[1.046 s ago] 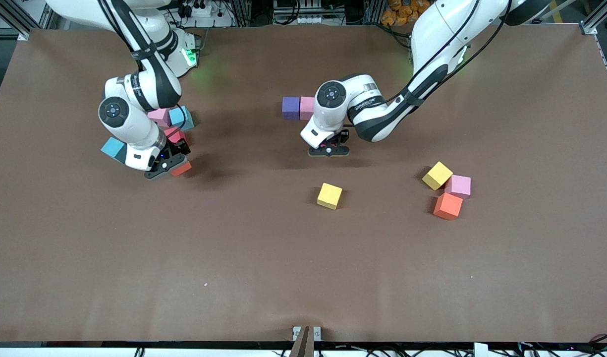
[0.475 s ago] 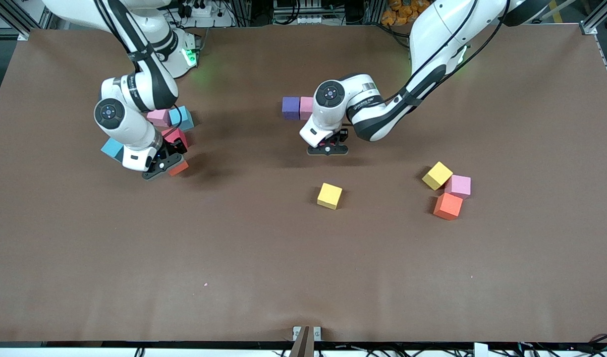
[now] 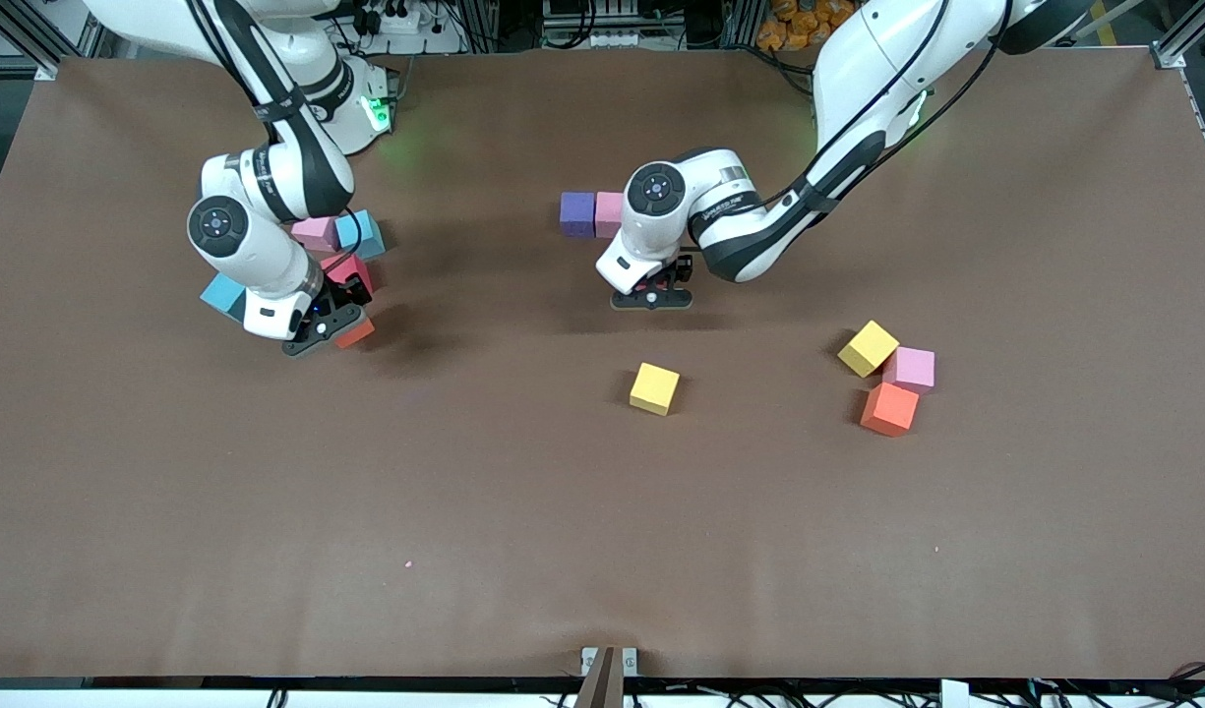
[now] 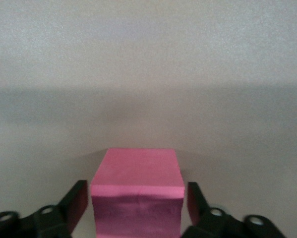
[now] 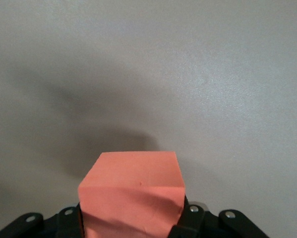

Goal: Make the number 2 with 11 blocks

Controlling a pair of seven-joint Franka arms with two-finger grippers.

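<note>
- The left gripper (image 3: 651, 293) is low over the middle of the brown table (image 3: 602, 511), just nearer the front camera than a short row of two touching blocks, a purple block (image 3: 576, 213) and a pink block (image 3: 609, 213).
- In the left wrist view its fingers (image 4: 78, 202) stand released, with a thin gap on each side of a deep pink block (image 4: 137, 193) that sits between them on the table; that block is hidden under the wrist in the front view.
- The right gripper (image 3: 329, 326) is clenched on an orange-red block (image 3: 354, 332), seen in the right wrist view as an orange-red cube (image 5: 133, 196) squeezed between the fingers, its front face dented.
- This gripper hangs over the table toward the right arm's end, beside a cluster of blocks: a light blue block (image 3: 362, 233), a pale pink block (image 3: 316, 232), a red block (image 3: 350, 269) and another light blue block (image 3: 224, 294), partly covered by the arm.
- A yellow block (image 3: 654, 387) lies alone, nearer the front camera than the left gripper.
- Toward the left arm's end, three blocks crowd together: a second yellow block (image 3: 868, 347), a pink one (image 3: 911, 369) and an orange one (image 3: 889, 408).
- Small pale lettering runs along the left arm's wrist link and the right arm's forearm; it cannot be read.
- No finished number 2 is laid out; only the purple and pink pair forms a row.
</note>
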